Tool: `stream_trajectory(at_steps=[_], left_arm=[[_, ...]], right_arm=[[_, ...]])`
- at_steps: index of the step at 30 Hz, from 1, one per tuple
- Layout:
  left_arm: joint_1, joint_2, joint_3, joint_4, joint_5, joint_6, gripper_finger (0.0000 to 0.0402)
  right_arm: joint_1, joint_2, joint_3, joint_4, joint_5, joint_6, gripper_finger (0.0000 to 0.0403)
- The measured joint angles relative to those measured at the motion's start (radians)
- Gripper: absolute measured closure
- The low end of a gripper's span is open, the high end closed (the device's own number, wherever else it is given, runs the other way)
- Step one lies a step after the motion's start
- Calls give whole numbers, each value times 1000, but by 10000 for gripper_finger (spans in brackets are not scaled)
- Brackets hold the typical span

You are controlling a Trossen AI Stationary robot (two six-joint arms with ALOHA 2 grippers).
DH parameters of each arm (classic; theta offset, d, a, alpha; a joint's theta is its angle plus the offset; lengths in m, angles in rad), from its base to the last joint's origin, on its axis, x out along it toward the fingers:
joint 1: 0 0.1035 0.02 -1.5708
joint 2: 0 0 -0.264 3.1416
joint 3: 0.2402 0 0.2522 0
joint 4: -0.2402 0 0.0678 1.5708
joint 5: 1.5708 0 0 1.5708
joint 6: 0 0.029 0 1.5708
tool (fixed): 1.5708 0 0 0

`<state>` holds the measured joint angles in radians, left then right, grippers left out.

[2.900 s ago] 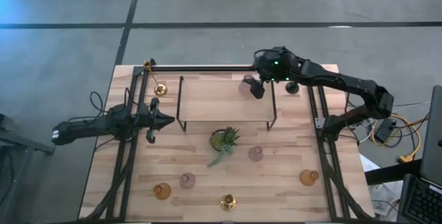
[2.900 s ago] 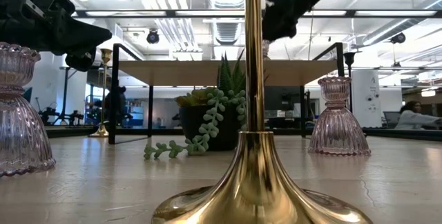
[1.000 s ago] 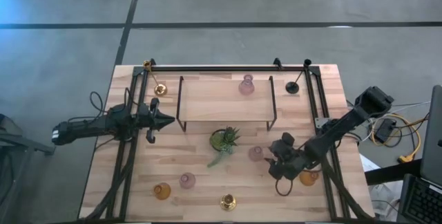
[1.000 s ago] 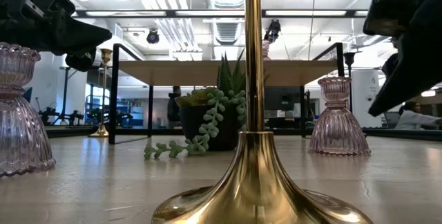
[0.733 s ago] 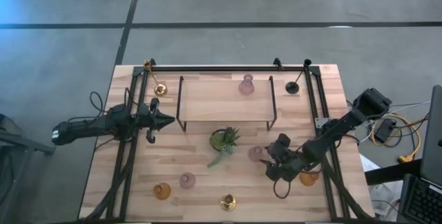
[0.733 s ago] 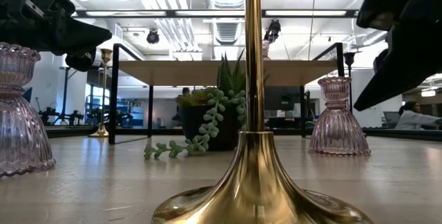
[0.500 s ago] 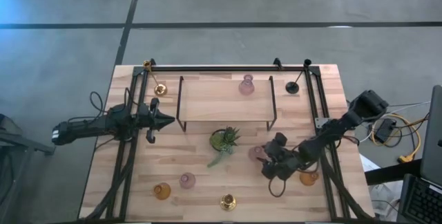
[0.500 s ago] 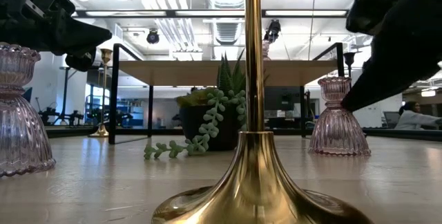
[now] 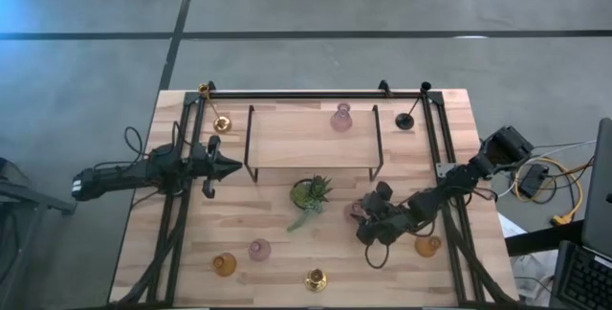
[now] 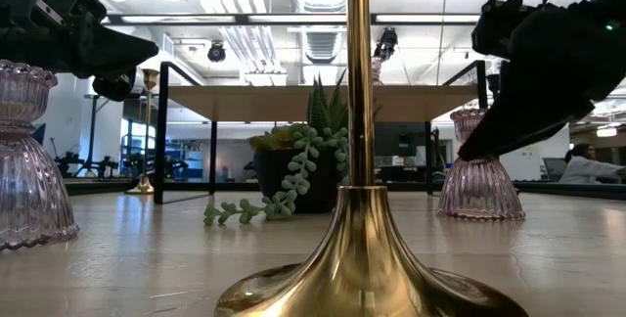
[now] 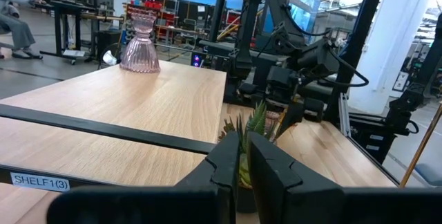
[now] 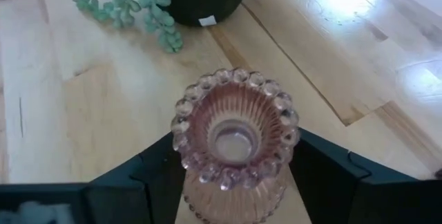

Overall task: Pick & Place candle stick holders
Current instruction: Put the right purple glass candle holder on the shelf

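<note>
**Right end effector straddles a pink glass holder beside the plant**

A pale pink ribbed glass candle stick holder (image 12: 233,137) stands upright on the table (image 9: 287,229), just at 3 o'clock of the small potted succulent (image 9: 311,193). The right end effector (image 9: 363,222) is over it, its two dark fingers (image 12: 162,165) spread wide, one on each side of the holder's beaded rim; whether they touch the glass cannot be told. In the low view the right arm covers the top of that holder (image 10: 476,182).

A second pink holder (image 9: 341,117) stands on the raised wooden shelf (image 9: 287,143) toward 12 o'clock, and a third pink holder (image 9: 259,249) sits toward 7 o'clock of the plant. An amber glass holder (image 9: 225,264) is just beside it at its 8 o'clock; another amber holder (image 9: 427,246) lies at 4 o'clock of the right end effector. A brass holder (image 9: 315,278) stands at the table's 6 o'clock edge, filling the low view's foreground. A second brass holder (image 9: 222,123) sits toward 10 o'clock, and a black slim holder (image 9: 406,119) toward 2 o'clock, beyond the shelf.

The left end effector (image 9: 229,166) hangs at 9 o'clock beside the shelf, its fingers (image 11: 228,158) pressed nearly together and holding nothing.
</note>
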<state>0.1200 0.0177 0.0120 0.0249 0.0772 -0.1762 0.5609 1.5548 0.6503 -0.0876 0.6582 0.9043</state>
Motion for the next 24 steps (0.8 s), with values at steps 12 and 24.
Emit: stream_trajectory(at_steps=[12, 24], left_arm=[[0, 0, 0, 0, 0, 0, 367], [0, 0, 0, -1, 0, 0, 367]], right_arm=[[-22, 5, 1, 34, 2, -51, 283], [-68, -201, 113, -22, -191, -175, 283]])
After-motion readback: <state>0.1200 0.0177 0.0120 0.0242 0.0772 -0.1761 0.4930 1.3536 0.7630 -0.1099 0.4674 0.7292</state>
